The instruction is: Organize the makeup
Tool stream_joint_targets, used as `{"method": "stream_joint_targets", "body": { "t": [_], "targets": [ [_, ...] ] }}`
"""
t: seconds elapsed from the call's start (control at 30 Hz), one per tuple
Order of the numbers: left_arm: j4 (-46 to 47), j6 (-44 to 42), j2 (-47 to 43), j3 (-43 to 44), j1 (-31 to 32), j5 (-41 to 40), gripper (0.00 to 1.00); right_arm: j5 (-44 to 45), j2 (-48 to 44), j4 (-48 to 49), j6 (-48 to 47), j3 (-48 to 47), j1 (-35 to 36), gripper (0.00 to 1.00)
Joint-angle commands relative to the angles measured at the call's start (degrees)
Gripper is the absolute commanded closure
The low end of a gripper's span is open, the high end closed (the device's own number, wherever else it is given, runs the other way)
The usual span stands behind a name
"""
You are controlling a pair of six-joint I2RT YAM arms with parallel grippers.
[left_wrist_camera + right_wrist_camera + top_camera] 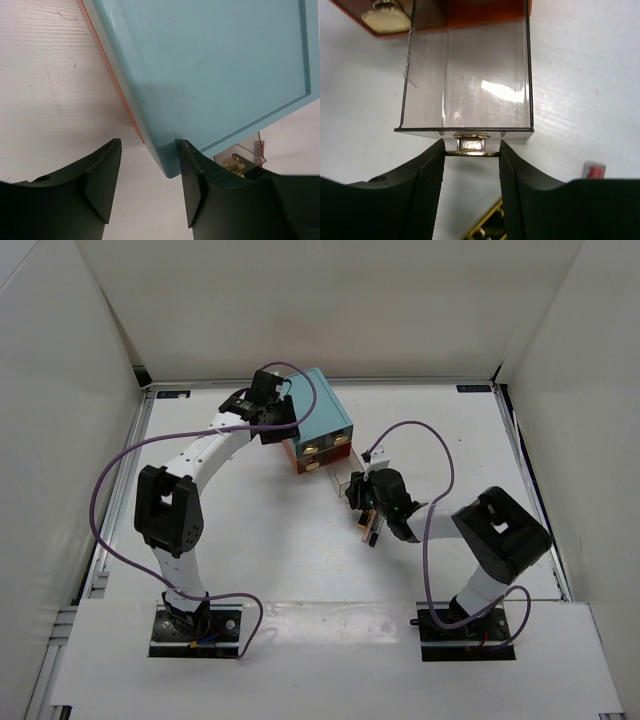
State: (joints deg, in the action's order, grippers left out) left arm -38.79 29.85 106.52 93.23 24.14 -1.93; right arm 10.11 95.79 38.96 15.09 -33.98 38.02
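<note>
Pinching gold handle of clear drawer with right gripper. Noted gold lipstick tube just beneath its fingers, long axis diagonal, lower-left to upper-right. Straddling teal box corner with left gripper, fingers spread.

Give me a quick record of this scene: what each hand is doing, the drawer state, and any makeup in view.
left hand: open, astride a corner of the teal box
right hand: shut on the gold handle of the clear drawer
drawer state: pulled out, looks empty
makeup in view: a gold item on the table near the right hand
</note>
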Motion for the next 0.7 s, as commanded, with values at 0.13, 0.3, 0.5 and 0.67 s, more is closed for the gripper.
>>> {"method": "stream_joint_targets", "body": {
  "t": [0.13,0.3,0.5,0.67],
  "targets": [
    [-4.11,-0.84,-2.81,-2.44,0.12,-0.79,0.39,2.72,-6.22,-5.47,3.19,4.18,2.58,0.62],
    [-3.76,-0.75,-3.16,-2.70,0.12,-0.44,0.39,1.68,-8.25,-11.09,1.79,3.04,2.94,0.56],
    [-3.58,-1.89,-3.86,-1.31,0.12,-0.96,0.16,-2.72,-9.29,-17.05,-0.67,-1.42,3.11,0.40],
    [-4.11,-4.79,-5.97,2.13,0.12,-3.60,0.02,-2.03,-12.11,-26.11,-1.73,-7.67,2.94,0.34]
  ]
}}
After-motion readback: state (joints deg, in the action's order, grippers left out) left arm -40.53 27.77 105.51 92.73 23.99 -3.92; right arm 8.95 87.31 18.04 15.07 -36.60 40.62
